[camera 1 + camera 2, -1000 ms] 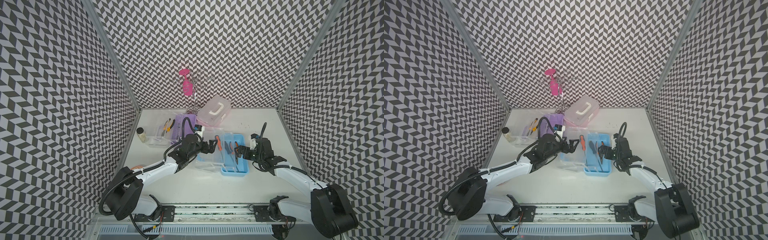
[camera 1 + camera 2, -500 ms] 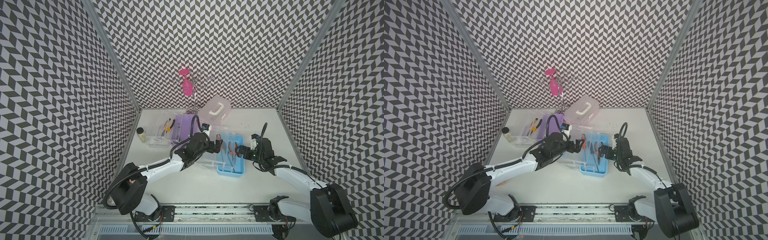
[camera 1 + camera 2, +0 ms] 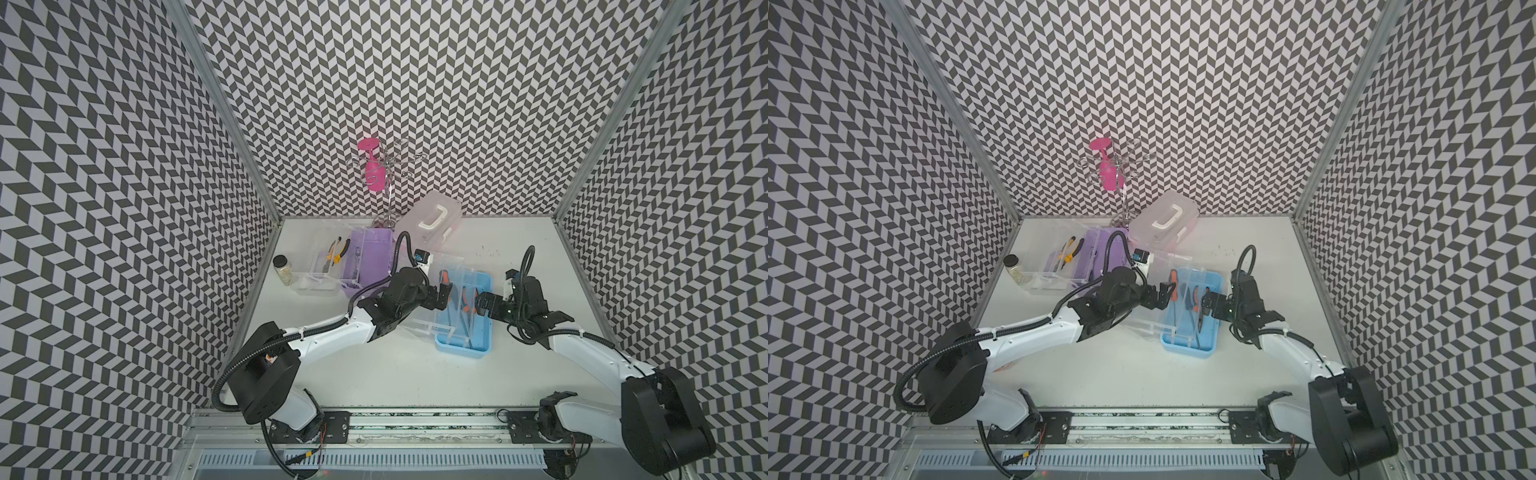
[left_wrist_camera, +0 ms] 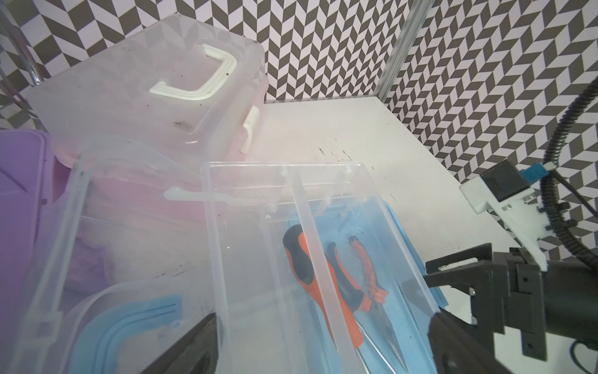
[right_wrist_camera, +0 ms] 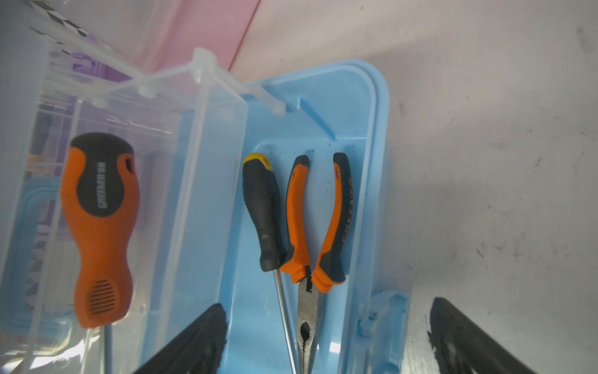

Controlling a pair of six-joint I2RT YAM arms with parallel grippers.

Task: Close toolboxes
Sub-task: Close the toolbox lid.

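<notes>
The light blue toolbox (image 3: 463,338) lies open mid-table, with pliers (image 5: 320,220) and a screwdriver in its base. Its clear tray (image 4: 291,259), holding an orange screwdriver (image 5: 100,226), hangs tilted over the base's left half, and the clear lid is to the left of it. My left gripper (image 4: 322,353) is open, its fingers on either side of the tray. My right gripper (image 5: 326,340) is open too, astride the box's right wall by the latch. The pink toolbox (image 3: 430,218) stands shut at the back. The purple toolbox (image 3: 370,257) is open, its clear lid (image 3: 320,274) to the left.
A small glass jar (image 3: 283,269) stands near the left wall. A wire stand with a hanging pink glass (image 3: 374,170) rises at the back, beside the pink box. Patterned walls close in three sides.
My left gripper has moved right, and the clear tray and lid have swung up over the blue base. The blue box has turned slightly. My right arm has hardly moved.
</notes>
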